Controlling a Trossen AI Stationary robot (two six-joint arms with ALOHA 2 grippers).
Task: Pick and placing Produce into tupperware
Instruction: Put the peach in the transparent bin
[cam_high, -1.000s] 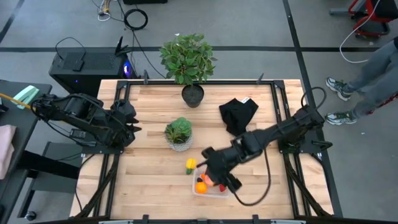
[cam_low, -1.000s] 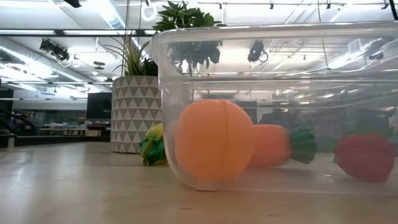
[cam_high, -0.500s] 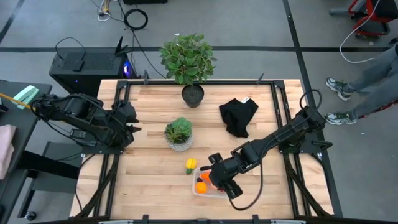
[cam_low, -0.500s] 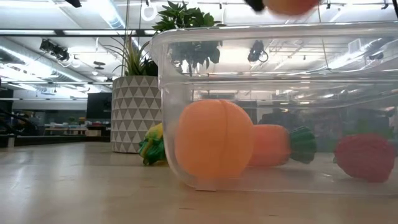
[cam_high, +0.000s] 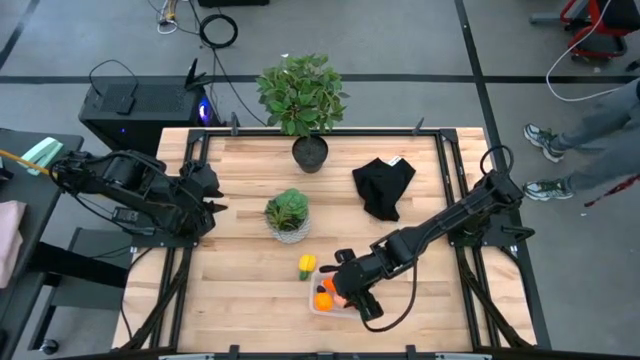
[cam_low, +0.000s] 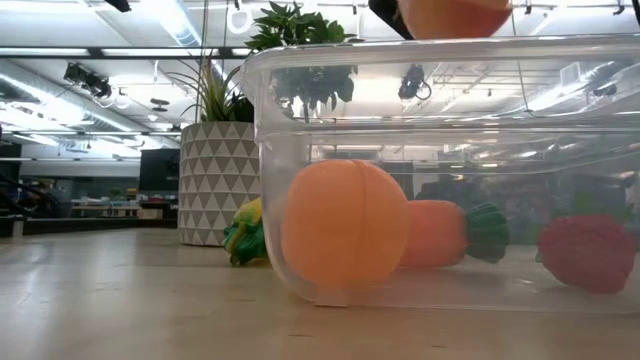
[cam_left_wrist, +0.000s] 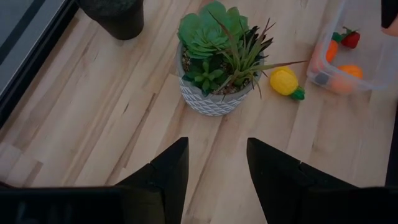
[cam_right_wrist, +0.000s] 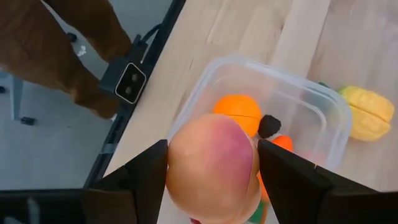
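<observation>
Right pincer clamped on peach piece | above tupperware | strawberry, low and left wrist views

Clear rounded plastic tupperware: orange ball, orange carrot with green top, red strawberry inside. Peach-coloured round piece with pink blush between dark fingers of right claw. Yellow piece with green end on light wood surface. Green succulent in white pot with grey triangle pattern. Black cloth.
</observation>
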